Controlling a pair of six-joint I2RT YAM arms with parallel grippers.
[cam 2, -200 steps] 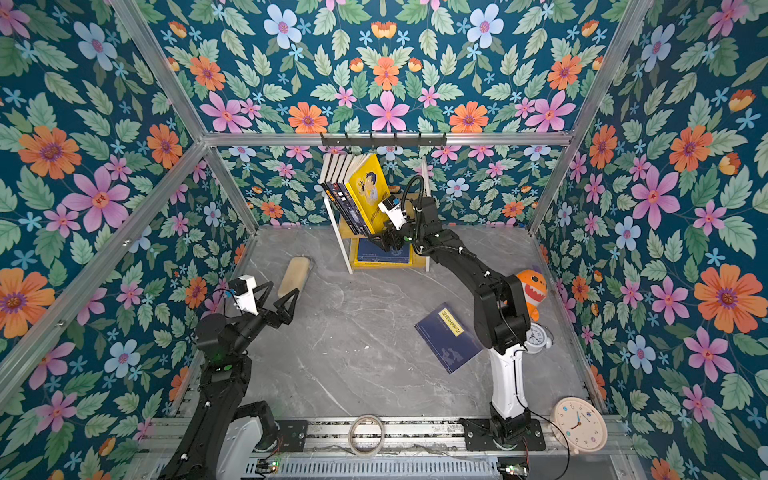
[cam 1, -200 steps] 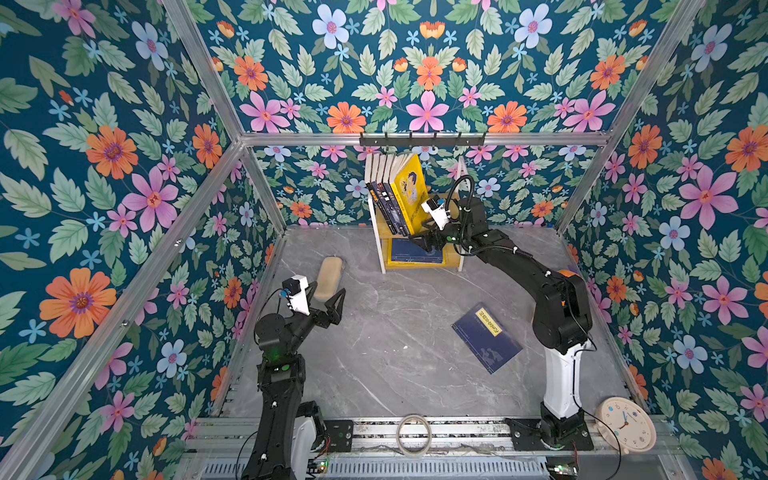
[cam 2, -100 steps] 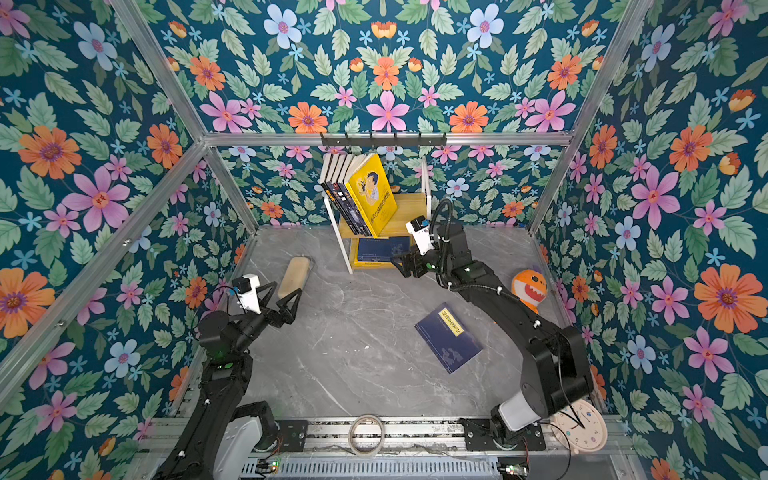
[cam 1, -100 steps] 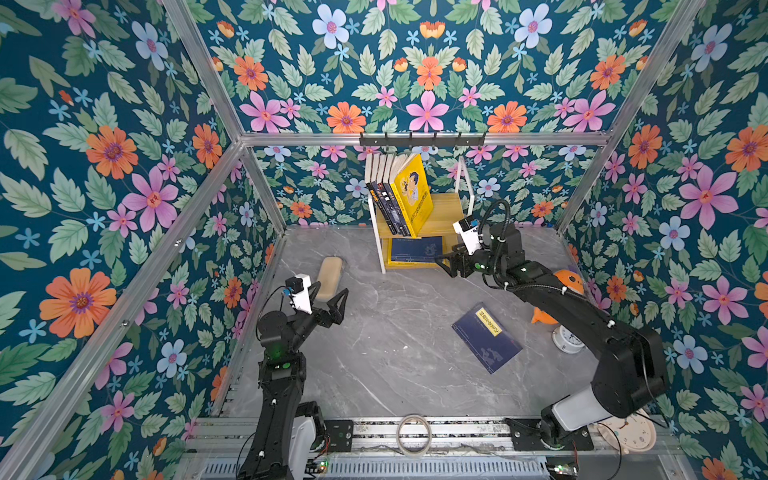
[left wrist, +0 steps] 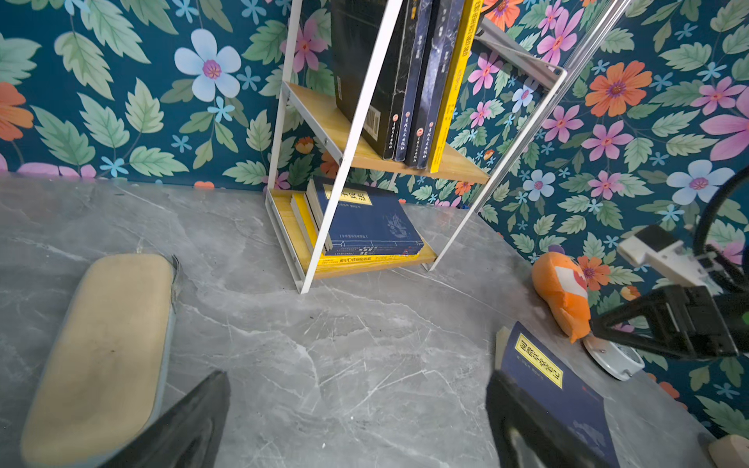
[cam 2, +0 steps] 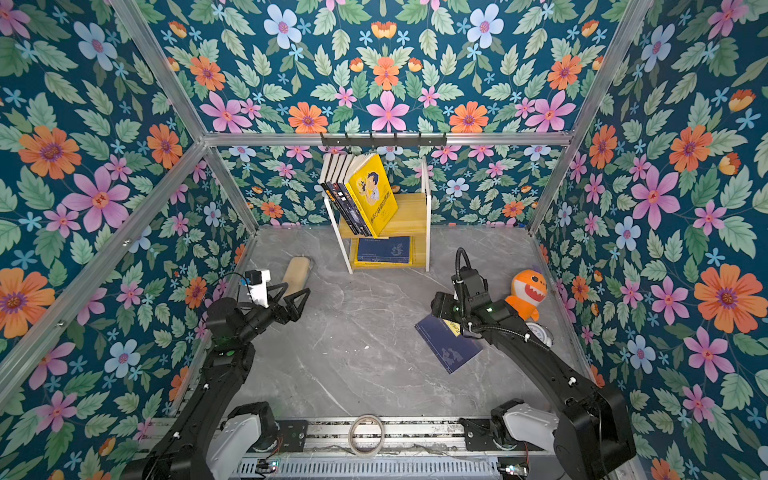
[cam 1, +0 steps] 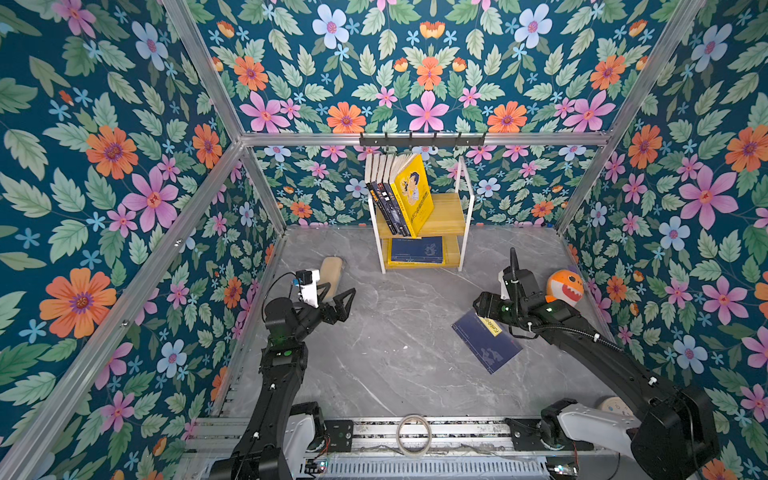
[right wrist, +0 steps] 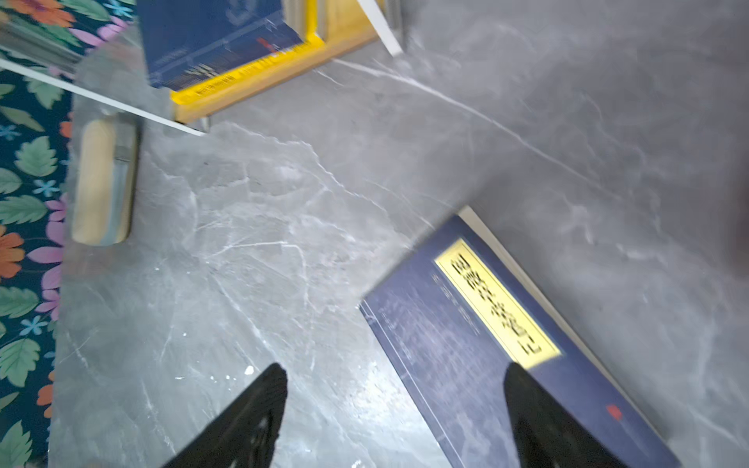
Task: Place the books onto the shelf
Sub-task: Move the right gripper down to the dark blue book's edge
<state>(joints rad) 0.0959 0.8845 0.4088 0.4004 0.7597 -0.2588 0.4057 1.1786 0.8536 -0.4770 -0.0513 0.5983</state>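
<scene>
Right gripper hovering, jaws apart, navy book edge lying between; looking thin, light, slick, so pinching spine advisable. Left gripper gaping.

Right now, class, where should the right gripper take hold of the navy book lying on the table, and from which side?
Probably the page edge beside its yellow label, nearest the right gripper, from above. The navy book lies flat on the table, so only an edge offers purchase.
</scene>
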